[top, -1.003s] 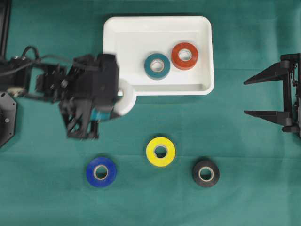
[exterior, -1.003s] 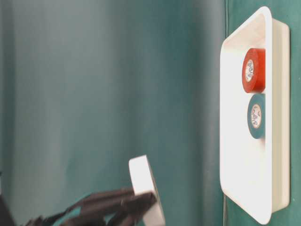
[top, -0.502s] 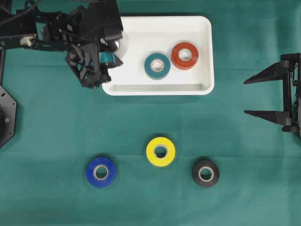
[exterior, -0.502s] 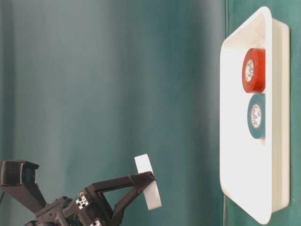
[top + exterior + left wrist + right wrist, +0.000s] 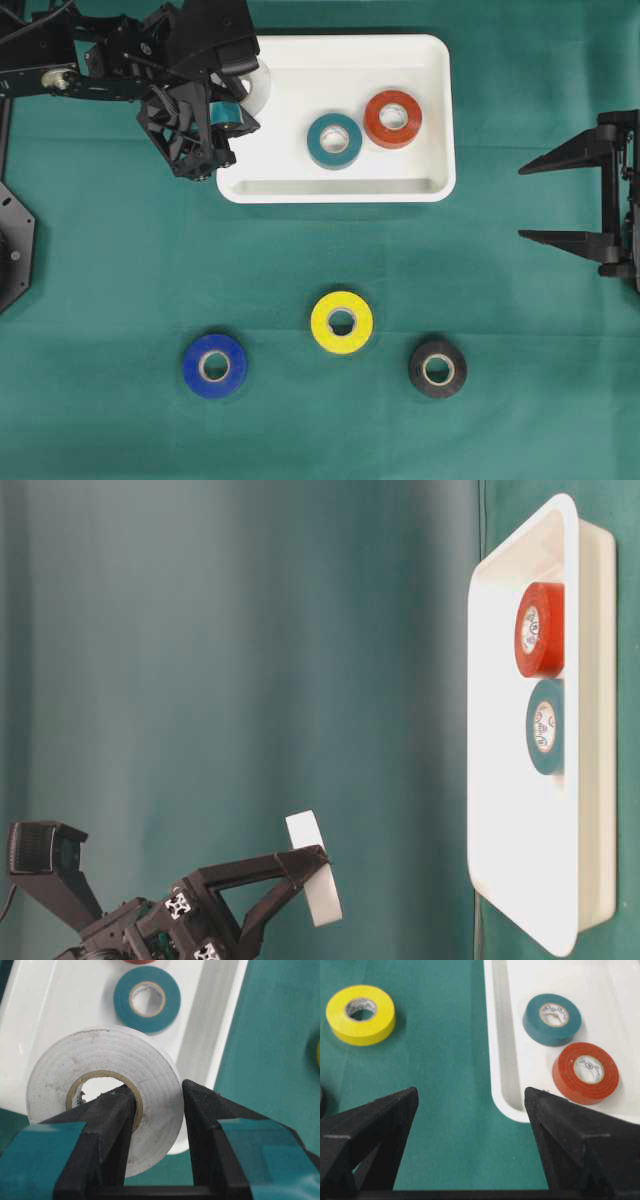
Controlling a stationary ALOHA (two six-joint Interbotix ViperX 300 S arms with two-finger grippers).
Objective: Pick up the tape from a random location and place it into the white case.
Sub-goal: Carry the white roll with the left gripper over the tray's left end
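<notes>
A: Which step of the task does this moment show?

B: The carry, near its end. The left gripper pinches a white tape roll through its wall, one finger inside the core and the other on the outer face. Seen from overhead, the roll hangs above the left end of the white case; the table-level view shows it raised, well apart from the case floor.

A: And what does the next move call for?

B: In my judgement, a lowering over the bare left part of the floor, then a spreading of the jaws. The teal roll and the red roll already lie flat inside, toward the middle and right, so the release should stay clear of them (and inside the raised rim).

A: How does the held roll look?

B: White, slightly scuffed, with a tan cardboard core, tilted in the grip rather than level.

A: The other arm?

B: The right gripper waits at the right edge, jaws spread, holding nothing. Yellow, blue and black rolls remain on the green cloth.
</notes>
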